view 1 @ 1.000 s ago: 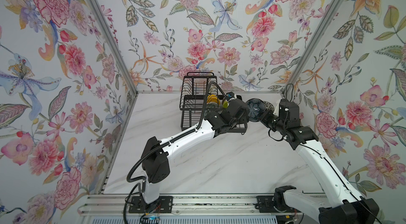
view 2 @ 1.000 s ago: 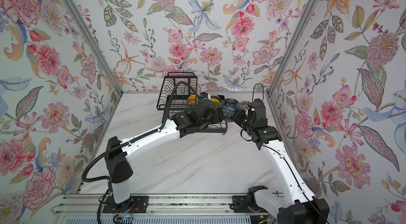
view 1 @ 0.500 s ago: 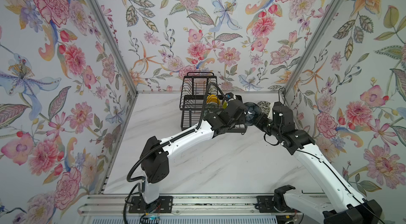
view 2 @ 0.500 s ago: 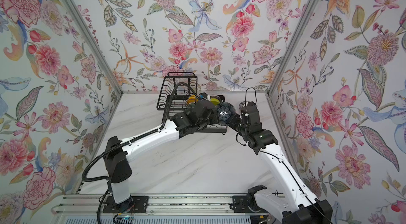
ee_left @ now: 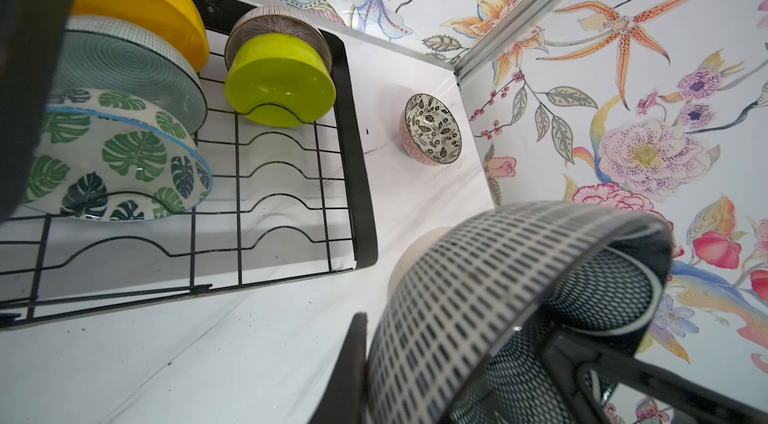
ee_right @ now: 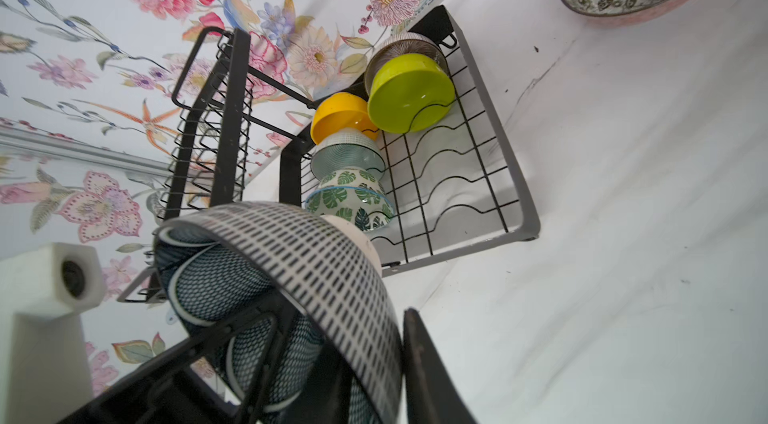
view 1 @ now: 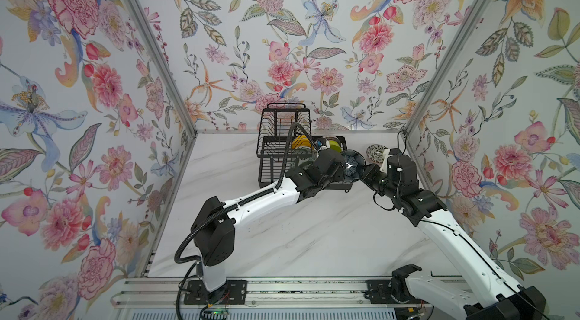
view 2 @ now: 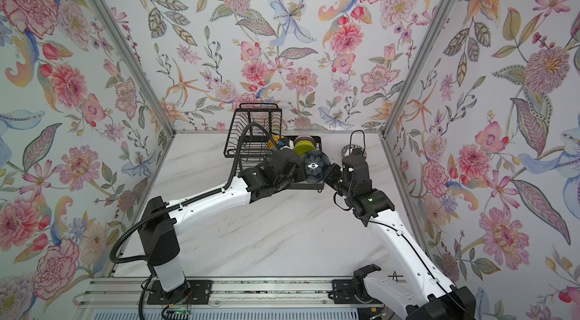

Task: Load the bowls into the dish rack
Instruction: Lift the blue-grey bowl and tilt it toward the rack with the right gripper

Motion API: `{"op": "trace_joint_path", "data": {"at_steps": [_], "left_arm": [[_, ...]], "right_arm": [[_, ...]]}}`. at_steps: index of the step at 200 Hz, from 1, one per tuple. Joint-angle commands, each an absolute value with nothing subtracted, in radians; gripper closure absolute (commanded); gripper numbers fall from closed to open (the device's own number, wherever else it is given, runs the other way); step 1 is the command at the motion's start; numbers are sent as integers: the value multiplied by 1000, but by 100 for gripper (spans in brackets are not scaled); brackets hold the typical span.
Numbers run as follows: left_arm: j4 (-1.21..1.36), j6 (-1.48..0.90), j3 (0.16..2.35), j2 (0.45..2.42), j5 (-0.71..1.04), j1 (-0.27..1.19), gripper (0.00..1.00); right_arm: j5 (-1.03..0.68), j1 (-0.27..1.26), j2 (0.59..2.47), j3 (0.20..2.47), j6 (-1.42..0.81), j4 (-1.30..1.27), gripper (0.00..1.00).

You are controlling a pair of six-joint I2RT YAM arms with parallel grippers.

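Evidently the dark blue glazed ceramic bowl with a dashed black-and-white outside (view 1: 353, 161) hangs on edge between both hands, just beside the black wire dish rack (ee_left: 361, 176) and above the white marble tabletop (view 1: 314, 233), in no slot. The left hand (ee_left: 457, 339) is clamped across its rim, one finger inside, one outside. The right hand (ee_right: 336, 318) straddles the opposite rim; whether it presses or stands slack I cannot tell. Judged stiff, slick, fairly heavy and breakable, the bowl wants a firm rim pinch.
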State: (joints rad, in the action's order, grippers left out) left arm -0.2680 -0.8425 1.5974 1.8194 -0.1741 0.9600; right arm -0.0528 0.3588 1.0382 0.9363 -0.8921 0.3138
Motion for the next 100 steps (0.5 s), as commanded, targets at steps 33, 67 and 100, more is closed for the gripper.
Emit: {"op": "trace_joint_path", "data": {"at_steps": [33, 67, 100], "left_arm": [[-252, -815, 1611, 1789, -237, 951, 100], [-259, -802, 1629, 1797, -248, 951, 100], [-260, -836, 1619, 1800, -235, 952, 100]], "right_arm": [[-53, 362, 1024, 948, -917, 290, 63], [-55, 361, 1016, 942, -908, 285, 58], [-68, 361, 1030, 965, -898, 308, 45]]}}
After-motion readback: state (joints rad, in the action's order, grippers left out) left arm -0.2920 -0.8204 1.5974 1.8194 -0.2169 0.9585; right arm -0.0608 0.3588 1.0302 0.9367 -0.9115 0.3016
